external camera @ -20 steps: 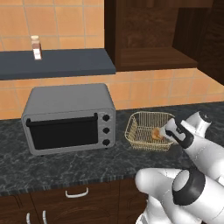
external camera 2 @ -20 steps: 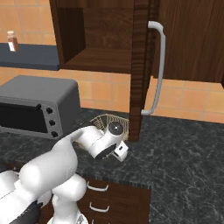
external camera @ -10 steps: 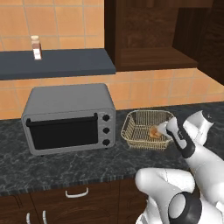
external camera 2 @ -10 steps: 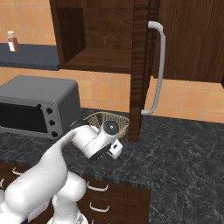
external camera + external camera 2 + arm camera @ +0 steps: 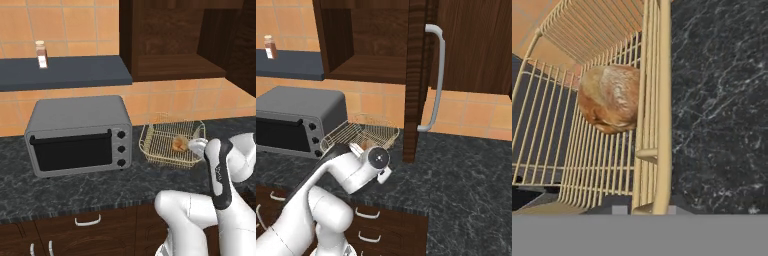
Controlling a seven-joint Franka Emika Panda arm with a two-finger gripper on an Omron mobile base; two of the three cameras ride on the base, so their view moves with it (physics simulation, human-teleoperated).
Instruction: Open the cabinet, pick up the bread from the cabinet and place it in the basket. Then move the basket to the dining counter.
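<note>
Now lifted slightly off the worktop [image 5: 100, 190], basket [image 5: 170, 145] with bread [image 5: 179, 144] inside, fingers [image 5: 662, 207] clamped on its rim.

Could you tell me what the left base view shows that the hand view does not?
Left base view alone: the grey shelf with a small bottle, and the open cabinet. Hand view alone: the basket's side wall running down between the gripper tips. Both: the bread lying in the basket above the black counter.
</note>
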